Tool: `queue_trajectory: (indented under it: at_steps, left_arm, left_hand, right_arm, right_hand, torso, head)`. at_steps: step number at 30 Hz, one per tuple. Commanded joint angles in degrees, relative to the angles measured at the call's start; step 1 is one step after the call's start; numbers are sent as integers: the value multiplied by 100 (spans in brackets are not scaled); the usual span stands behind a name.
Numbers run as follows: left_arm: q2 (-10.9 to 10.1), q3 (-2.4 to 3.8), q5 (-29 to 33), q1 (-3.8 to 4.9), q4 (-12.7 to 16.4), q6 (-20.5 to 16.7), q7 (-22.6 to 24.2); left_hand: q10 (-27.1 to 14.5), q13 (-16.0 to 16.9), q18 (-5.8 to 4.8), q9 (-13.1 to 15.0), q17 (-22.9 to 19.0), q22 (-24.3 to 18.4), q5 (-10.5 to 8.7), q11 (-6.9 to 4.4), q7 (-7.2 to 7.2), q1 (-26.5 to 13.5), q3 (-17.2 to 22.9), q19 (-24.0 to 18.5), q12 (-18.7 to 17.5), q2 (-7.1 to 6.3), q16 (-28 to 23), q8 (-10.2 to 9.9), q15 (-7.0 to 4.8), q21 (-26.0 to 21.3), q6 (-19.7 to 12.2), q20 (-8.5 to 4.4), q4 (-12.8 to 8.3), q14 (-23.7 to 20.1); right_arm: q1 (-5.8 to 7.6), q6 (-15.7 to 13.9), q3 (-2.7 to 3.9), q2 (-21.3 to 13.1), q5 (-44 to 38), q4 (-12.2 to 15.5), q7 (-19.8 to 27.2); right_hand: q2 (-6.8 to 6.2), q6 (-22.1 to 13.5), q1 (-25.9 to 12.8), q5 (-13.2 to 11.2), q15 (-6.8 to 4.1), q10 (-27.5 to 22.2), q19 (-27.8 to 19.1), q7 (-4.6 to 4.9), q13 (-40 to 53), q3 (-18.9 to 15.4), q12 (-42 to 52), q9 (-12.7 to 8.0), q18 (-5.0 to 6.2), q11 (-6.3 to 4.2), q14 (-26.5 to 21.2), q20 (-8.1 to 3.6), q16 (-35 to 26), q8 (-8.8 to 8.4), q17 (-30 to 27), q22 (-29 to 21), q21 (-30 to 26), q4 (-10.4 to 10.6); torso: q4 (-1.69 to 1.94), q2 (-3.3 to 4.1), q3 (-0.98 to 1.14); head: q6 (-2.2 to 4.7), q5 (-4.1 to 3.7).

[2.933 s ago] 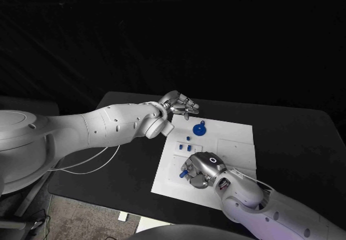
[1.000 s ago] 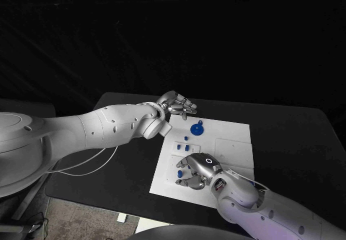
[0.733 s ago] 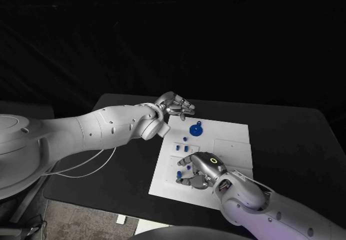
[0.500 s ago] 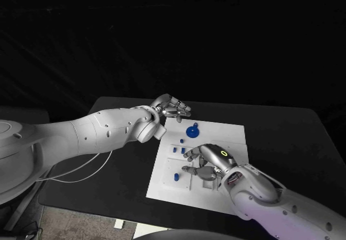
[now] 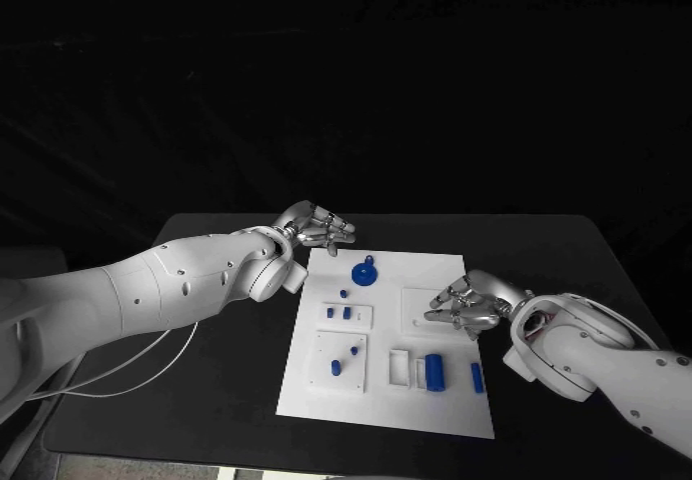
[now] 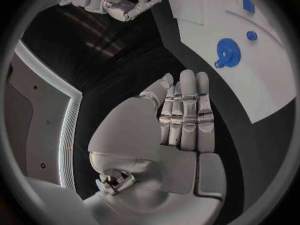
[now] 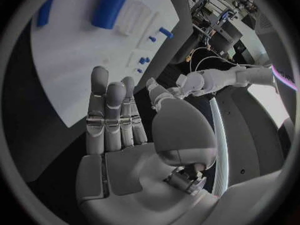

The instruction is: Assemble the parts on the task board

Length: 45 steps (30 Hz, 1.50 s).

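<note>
On the black worktop (image 5: pixel 216 380) the white task board (image 5: pixel 447 410) lies in the middle, with blue parts spread over it: a blue gear (image 5: pixel 366 271) at its far end, small blue pegs (image 5: pixel 338 312) left of centre, another small blue piece (image 5: pixel 342 362) in a tray nearer the robot, and two blue cylinders (image 5: pixel 436 371) lying side by side towards the near right. Neither hand carries anything. The left hand (image 5: pixel 313 228) hovers off the board's far left corner, fingers straight and together in its wrist view, empty. The right hand (image 5: pixel 464 307) hangs over the board's right side beside a square recess, fingers loosely curled yet apart, also empty. My reading is that the work stands between picks: no part is in hand, and several lie loose. A next move would call for one hand to come down on a loose piece, likely a cylinder or the gear, pinching it cleanly without nudging its neighbours. Beyond the matte worktop the room is dark, with little to make out.
</note>
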Motion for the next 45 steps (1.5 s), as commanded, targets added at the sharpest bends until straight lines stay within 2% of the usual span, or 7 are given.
queue_trajectory:
  at_steps: [1, 9, 11, 15, 30, 35, 45]
  left_arm:
    - [-18, 2, 50, -5, 60, 70, 33]
    - [-111, 1, 52, -44, 205, 82, 33]
    - [-133, 1, 52, -52, 242, 92, 33]
    - [-186, 0, 52, -67, 329, 128, 50]
    - [-300, -1, 125, -91, 517, 327, 267]
    - [-310, -1, 155, -93, 552, 358, 307]
    - [-322, -1, 184, -94, 570, 446, 333]
  left_hand:
    - [-12, 1, -2, 8, 5, 32, 29, -7, 18, -13, -39, 20, 25, 27, -37, -8, 1, -22, -25, 7, -4, 28]
    - [-11, 1, -5, 6, 5, 24, 28, -7, 18, -22, -44, 25, 24, 25, -36, -11, 1, -23, -31, 7, 4, 30]
    - [-11, 1, -5, 6, 5, 24, 28, -7, 18, -22, -44, 25, 24, 25, -36, -11, 1, -23, -31, 7, 4, 30]
    - [-11, 1, -5, 6, 5, 18, 40, -8, 17, -18, -41, 26, 25, 22, -37, -10, 1, -25, -31, 6, 2, 29]
    - [-61, 1, -25, 1, -44, -110, 31, 15, 26, -123, -47, -40, 24, -21, -138, -12, 30, -52, -94, 37, 46, -69]
    - [-106, 1, -67, 4, -507, -582, 29, 68, 46, -197, -39, -547, 25, -32, -1066, -11, 166, -84, -127, 170, 86, -404]
    - [-246, 0, -79, 5, -1330, -2229, 33, 163, 72, -220, -33, -999, 21, -8, -3226, -13, 408, -79, -179, 409, 104, -153]
  right_arm:
    - [18, 1036, 7, -110, 827, -36, -776]
    - [33, 1536, 11, -381, 1125, 56, -1689]
    - [24, 1587, -4, -412, 1246, 93, -1876]
    - [-15, 1552, -82, -445, 1411, 177, -2131]
    - [-199, 1049, -373, -210, 1580, 177, -2291]
    - [-247, 867, -393, -131, 1589, 171, -2234]
    - [-271, 717, -422, 66, 1473, 127, -2160]
  right_hand:
    - [-97, 120, -2, 114, -20, -27, 187, -45, 472, 120, 466, 108, -52, -53, 131, -47, 549, -17, 737, 116, 119, 61]
    - [-215, 220, -220, 296, -60, 232, 245, -124, 2059, 414, 1602, 722, -77, -98, 413, -88, 860, -12, 1796, 696, 1312, 375]
    - [-148, 136, -279, 173, -55, 240, 245, -105, 2108, 568, 1587, 733, -72, -89, 427, -83, 855, -11, 1856, 718, 1338, 375]
    - [-357, 51, -628, -17, -44, 272, 246, -83, 2220, 1133, 1541, 767, -59, -75, 457, -72, 804, -11, 1976, 760, 1373, 350]
    - [-627, -75, -982, -61, -47, 354, 263, -61, 2407, 1122, 1554, 685, -61, -64, 504, -81, 802, -10, 2163, 845, 1540, 671]
    - [-672, -75, -947, -60, -48, 370, 267, -62, 2466, 1022, 1559, 648, -72, -64, 515, -89, 804, -7, 2219, 863, 1567, 827]
    - [-677, -77, -885, -61, -50, 377, 266, -60, 2513, 963, 1554, 624, -72, -64, 528, -90, 794, -9, 2260, 877, 1577, 875]
  torso:
    - [-21, 2, 18]
    - [-26, 1, 21]
    - [-26, -2, 15]
    - [-18, -2, 4]
    - [-1, 8, -8]
    - [-5, 6, -3]
    - [-10, 6, 0]
  head:
    - [8, -107]
    - [-27, -250]
    - [-55, -279]
    - [-104, -347]
    - [-176, -411]
    - [-208, -403]
    - [-225, -404]
